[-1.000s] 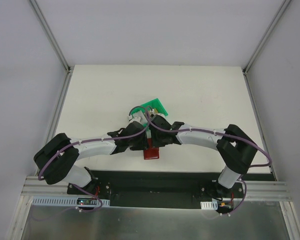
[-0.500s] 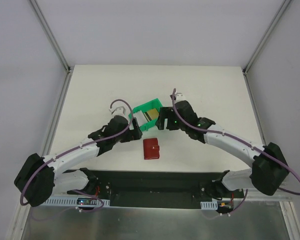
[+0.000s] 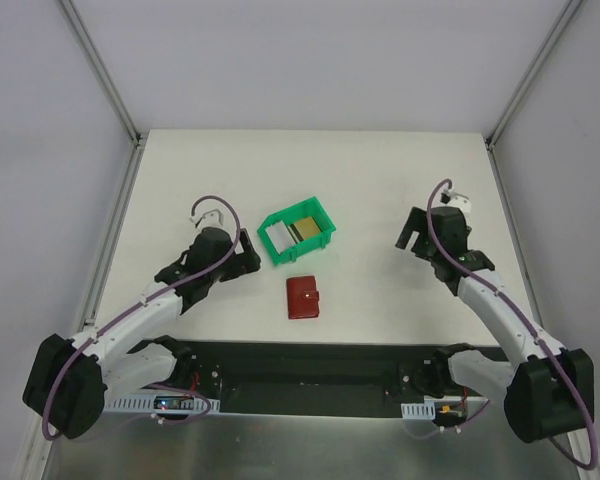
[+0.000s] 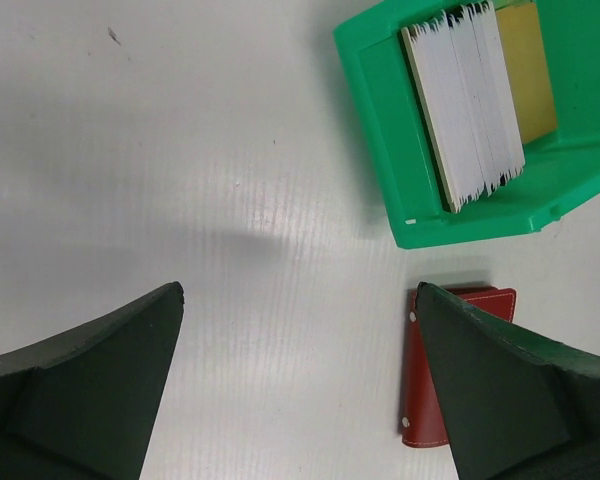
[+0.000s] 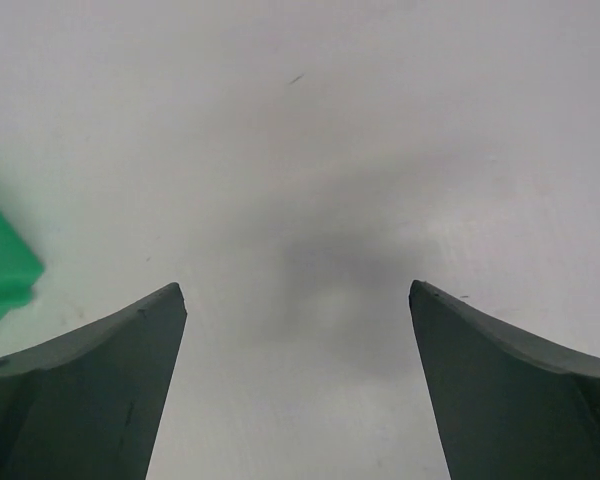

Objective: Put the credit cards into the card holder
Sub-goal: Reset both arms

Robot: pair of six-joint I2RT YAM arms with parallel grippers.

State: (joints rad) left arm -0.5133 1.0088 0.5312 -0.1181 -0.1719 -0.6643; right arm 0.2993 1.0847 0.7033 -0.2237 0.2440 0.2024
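The left gripper [image 4: 300,290] and right gripper [image 5: 295,290] gape empty. The wallet [image 3: 303,297] lies shut, and the cards [image 4: 470,100], packed tight in the bin [image 4: 370,150], may lift together.

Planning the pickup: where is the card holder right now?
In the top view, the card holder lies closed near the middle of the table, just below the green bin in the image.
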